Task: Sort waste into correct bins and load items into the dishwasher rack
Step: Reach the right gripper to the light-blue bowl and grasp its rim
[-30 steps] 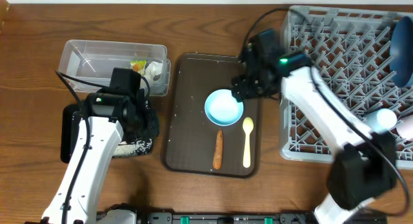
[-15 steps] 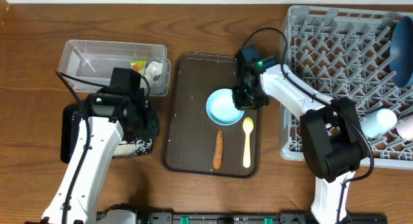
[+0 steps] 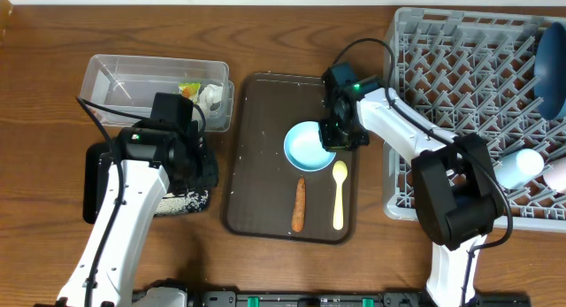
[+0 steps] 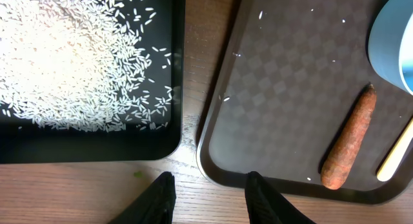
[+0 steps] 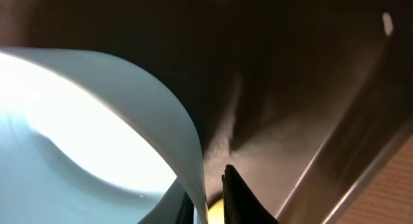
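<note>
The pale blue-white bowl (image 3: 305,146) (image 5: 97,121) sits on the brown serving tray (image 3: 256,165). My right gripper (image 3: 339,136) (image 5: 211,197) is around its right rim, not yet shut on it, one finger inside and one outside. A carrot-like stick (image 3: 299,205) (image 4: 348,150) and the pale yellow spoon (image 3: 339,194) (image 4: 397,161) lie just in front of the bowl. My left gripper (image 4: 210,199) hangs open and empty over bare wood between the black tray (image 4: 97,150) holding rice (image 4: 71,62) and the serving tray (image 4: 284,88). The clear tub (image 3: 133,81) holds a wrapper (image 3: 189,88) and crumpled paper (image 3: 210,97).
The grey dishwasher rack (image 3: 469,103) fills the right side, with a dark blue plate (image 3: 550,64) standing at its far right and two small cups (image 3: 531,165) near its right edge. A few rice grains (image 4: 261,15) dot the serving tray.
My right arm has swung in and down to the bowl's right rim, and its jaws have narrowed around it but not yet gripped it. The left arm has stayed put.
</note>
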### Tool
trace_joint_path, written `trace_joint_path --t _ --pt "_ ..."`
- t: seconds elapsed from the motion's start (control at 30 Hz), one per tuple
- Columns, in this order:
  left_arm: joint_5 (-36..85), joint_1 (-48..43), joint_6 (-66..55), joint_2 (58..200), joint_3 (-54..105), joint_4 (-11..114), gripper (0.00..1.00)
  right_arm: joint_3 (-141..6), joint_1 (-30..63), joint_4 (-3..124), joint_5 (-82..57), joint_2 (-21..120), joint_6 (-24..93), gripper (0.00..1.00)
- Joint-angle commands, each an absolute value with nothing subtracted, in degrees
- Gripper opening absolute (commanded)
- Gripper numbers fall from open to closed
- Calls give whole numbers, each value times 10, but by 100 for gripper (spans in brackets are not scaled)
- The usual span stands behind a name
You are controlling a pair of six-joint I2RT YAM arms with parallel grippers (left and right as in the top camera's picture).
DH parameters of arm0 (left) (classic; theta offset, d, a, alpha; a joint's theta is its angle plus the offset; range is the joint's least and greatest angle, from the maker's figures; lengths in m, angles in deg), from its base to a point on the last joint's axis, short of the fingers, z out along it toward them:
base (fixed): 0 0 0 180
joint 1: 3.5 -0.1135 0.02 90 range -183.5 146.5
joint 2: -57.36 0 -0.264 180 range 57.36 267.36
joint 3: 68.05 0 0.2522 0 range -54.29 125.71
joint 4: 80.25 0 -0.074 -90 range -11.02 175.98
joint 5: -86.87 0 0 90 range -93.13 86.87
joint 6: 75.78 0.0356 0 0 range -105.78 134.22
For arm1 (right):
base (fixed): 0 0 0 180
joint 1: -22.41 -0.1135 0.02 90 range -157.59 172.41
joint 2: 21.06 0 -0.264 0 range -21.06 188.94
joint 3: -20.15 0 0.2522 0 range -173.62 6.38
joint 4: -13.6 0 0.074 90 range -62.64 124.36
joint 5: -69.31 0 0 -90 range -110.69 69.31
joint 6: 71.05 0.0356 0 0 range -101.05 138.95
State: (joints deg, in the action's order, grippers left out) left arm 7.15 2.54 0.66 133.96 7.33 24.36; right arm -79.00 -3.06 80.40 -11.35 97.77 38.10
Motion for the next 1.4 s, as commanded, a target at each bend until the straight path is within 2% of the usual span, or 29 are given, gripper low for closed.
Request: trace_joint_path --t 0.0,0.53,0.93,1.1,1.37 --pt "64 22 6 1338 69 243 38 -819 -34 812 -115 973 386 15" --pt "64 22 6 1338 69 244 38 -847 -34 855 -153 973 386 13" --pt "64 22 6 1338 69 244 38 -823 -35 839 -159 973 387 12" --pt "64 22 6 1338 69 244 38 -823 -35 839 -159 973 387 7" --pt "64 22 6 1338 69 243 38 -823 -36 840 -157 974 387 6"
